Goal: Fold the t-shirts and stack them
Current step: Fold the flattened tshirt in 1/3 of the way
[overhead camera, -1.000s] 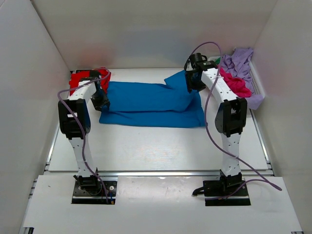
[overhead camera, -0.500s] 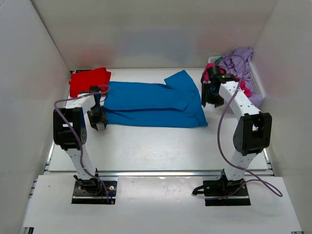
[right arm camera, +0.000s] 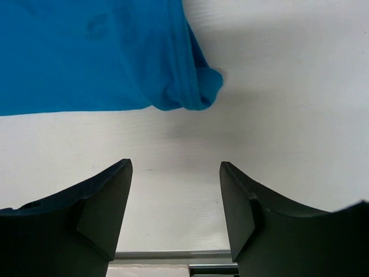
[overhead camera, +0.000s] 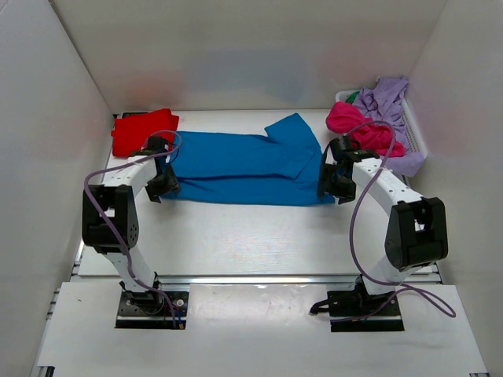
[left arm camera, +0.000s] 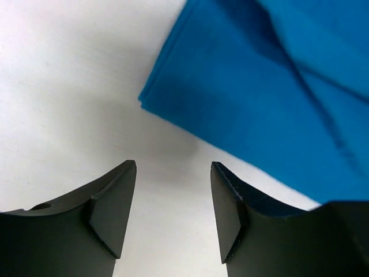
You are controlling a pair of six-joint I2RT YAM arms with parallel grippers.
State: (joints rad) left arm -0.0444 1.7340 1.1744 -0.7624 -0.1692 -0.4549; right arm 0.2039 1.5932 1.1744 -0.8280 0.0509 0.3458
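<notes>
- Left claw [left arm camera: 172,167] is spread wide and pinches nothing. It hovers low over bare tabletop, just off the near left corner of the blue t-shirt [overhead camera: 244,165].
- Right claw [right arm camera: 176,164] is likewise spread and empty, just off the shirt's near right corner, where the hem is bunched into a small roll.
- White table [overhead camera: 251,236] is walled in white on three sides, with both arms reaching in from the near edge.
- Blue t-shirt lies across the back middle of the table as a long flat band. It is doubled lengthwise, with one sleeve laid over the top toward the right.
- White slatted basket [overhead camera: 415,137] stands in the far right corner and holds at least three crumpled shirts.
- Lilac t-shirt [overhead camera: 385,98] is heaped at the back of the basket.
- Magenta t-shirt [overhead camera: 357,126] spills over the basket's left rim, near the right arm.
- Red t-shirt [overhead camera: 141,129] lies folded in the far left corner, just beside the blue shirt's left end.
- Likely risk: a pinch that catches only the top layer at either corner would peel the fold open.
- Further risk: the bunched right corner may give an uneven hold, so the band skews if the two claws lift out of step, and the loose sleeve could slide off.
</notes>
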